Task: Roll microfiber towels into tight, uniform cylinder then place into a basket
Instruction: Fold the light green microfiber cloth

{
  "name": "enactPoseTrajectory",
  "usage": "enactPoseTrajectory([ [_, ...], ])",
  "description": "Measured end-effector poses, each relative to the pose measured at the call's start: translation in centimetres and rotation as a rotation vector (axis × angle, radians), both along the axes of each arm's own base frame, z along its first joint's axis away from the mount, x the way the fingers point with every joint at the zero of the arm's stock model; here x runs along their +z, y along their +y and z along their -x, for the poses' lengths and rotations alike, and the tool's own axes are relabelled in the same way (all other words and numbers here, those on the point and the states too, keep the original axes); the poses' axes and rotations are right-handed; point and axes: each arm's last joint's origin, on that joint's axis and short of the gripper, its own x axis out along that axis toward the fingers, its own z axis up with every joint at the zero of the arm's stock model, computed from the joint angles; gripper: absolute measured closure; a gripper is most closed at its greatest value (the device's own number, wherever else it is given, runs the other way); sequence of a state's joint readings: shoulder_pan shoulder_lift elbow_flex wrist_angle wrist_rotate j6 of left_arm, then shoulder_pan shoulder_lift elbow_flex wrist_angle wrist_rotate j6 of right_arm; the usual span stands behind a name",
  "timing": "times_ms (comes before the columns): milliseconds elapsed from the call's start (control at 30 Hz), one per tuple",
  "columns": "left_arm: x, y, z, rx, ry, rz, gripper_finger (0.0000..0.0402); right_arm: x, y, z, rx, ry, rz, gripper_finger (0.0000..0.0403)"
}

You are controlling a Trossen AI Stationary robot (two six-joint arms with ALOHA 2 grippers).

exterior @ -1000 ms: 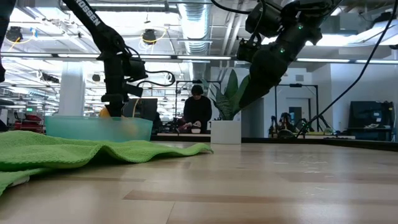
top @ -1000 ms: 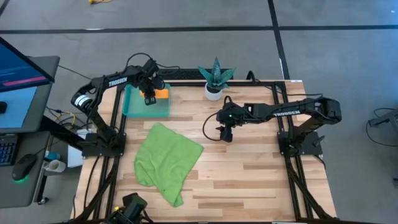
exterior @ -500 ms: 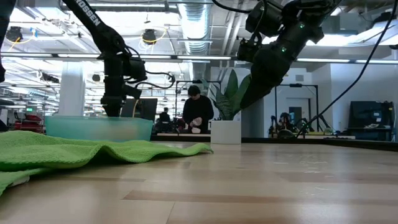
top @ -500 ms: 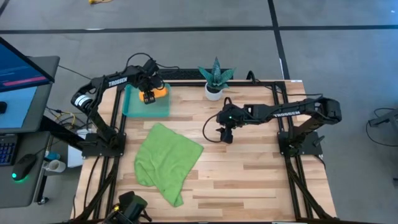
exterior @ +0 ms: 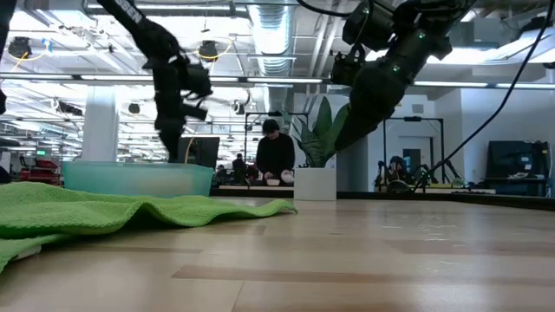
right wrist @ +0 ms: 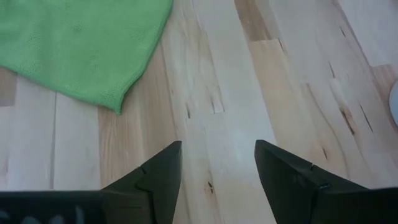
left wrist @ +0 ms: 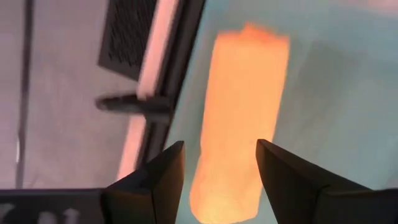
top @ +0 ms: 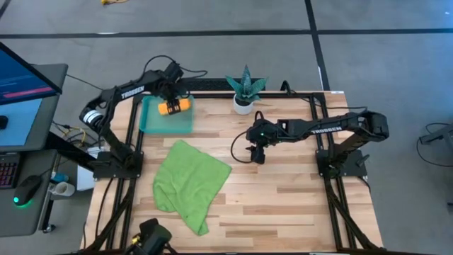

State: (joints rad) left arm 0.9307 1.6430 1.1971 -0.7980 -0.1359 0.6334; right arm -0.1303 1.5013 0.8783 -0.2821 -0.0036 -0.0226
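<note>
The orange towel point(top: 175, 106), rolled into a cylinder, lies on its side at the far end of the teal basket point(top: 146, 125). My left gripper point(top: 170, 76) is open above the roll and clear of it. In the left wrist view the roll point(left wrist: 242, 112) lies on the basket floor point(left wrist: 336, 124), seen below my open left fingers point(left wrist: 221, 146). The lime green towel point(top: 187, 184) lies spread and rumpled on the table. My right gripper point(top: 256, 154) is open and empty over bare wood, to the right of the green towel's corner point(right wrist: 118, 109).
A small white pot with a spiky green plant point(top: 244, 95) stands at the far edge, between the arms. Bare wood point(top: 297, 191) lies right of the green towel. In the low view a person point(exterior: 276, 156) shows in the room behind the table.
My left gripper has gone up and toward the table's far edge, away from the orange roll. The roll stays lying in the basket and still shows only partly in the high view. My right arm has kept still.
</note>
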Motion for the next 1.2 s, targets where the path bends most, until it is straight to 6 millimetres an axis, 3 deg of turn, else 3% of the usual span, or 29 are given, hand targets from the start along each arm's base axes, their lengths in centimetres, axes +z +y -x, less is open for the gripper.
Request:
enactPoseTrajectory([
  [133,3.0,-1.8,-1.5,-0.05,-0.091,-0.044,0.0219,0.2,0.0,-0.3,-0.03,-0.038,-0.02,0.0178],
  [267,5.1,-4.9,-2.9,-0.104,-0.226,-0.017,0.0223,0.3,0.6,-0.4,-0.035,-0.05,-0.042,0.0178],
  [467,6.2,-9.6,-5.1,-0.203,-0.316,0.099,0.0223,0.3,2.6,-0.6,0.028,-0.049,-0.046,0.0178],
  [600,5.7,-12.4,-6.3,-0.264,-0.297,0.166,0.0223,0.3,3.9,-0.6,0.038,-0.056,-0.074,0.0178],
  [700,3.9,-14.4,-6.7,-0.297,-0.275,0.22,0.0223,0.3,4.8,-0.7,0.045,-0.06,-0.084,0.0178],
  [900,1.0,-18.8,-7.7,-0.356,-0.392,0.278,0.0223,0.2,6.3,-1.1,0.095,-0.093,-0.061,0.0178],
  [1200,-1.4,-23.5,-5.9,-0.275,-0.446,0.272,0.0223,-0.4,7.6,-1.5,0.144,-0.106,-0.056,0.0178],
])
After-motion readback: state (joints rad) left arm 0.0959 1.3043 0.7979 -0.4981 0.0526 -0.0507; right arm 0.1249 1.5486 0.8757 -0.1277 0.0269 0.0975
